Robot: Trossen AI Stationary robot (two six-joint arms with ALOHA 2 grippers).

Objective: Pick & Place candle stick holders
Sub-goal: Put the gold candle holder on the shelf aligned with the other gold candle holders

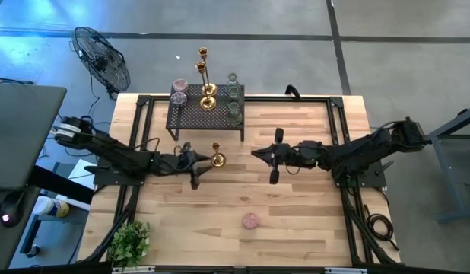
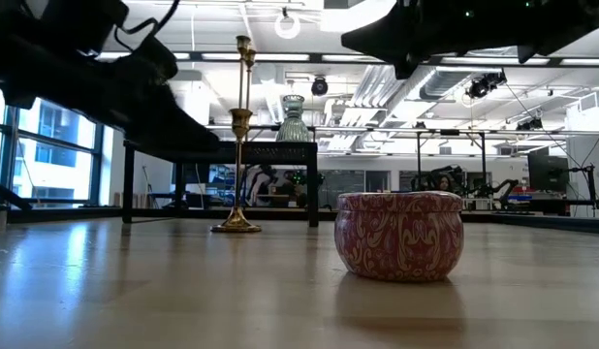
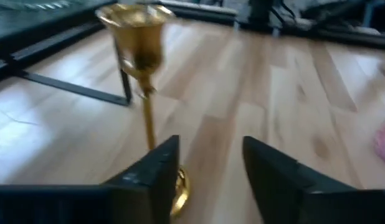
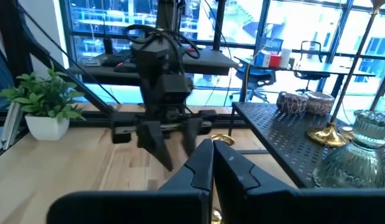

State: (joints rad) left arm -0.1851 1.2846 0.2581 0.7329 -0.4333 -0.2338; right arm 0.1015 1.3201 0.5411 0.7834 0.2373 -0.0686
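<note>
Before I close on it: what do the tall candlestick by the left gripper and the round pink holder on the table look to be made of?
The slim gold candlestick looks like polished brass or brass-plated metal: mirror-bright with sharp reflections. The squat pink patterned holder looks like a printed tin with a seamed lid, though glazed ceramic is possible.

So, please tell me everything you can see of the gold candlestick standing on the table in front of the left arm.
The gold candlestick is shiny, metal-looking, with a cup on top, a thin stem and a round base. It stands upright on the bare wooden table, just in front of the black mesh rack. The left tool is open and close to its base; nothing grips it.
</note>
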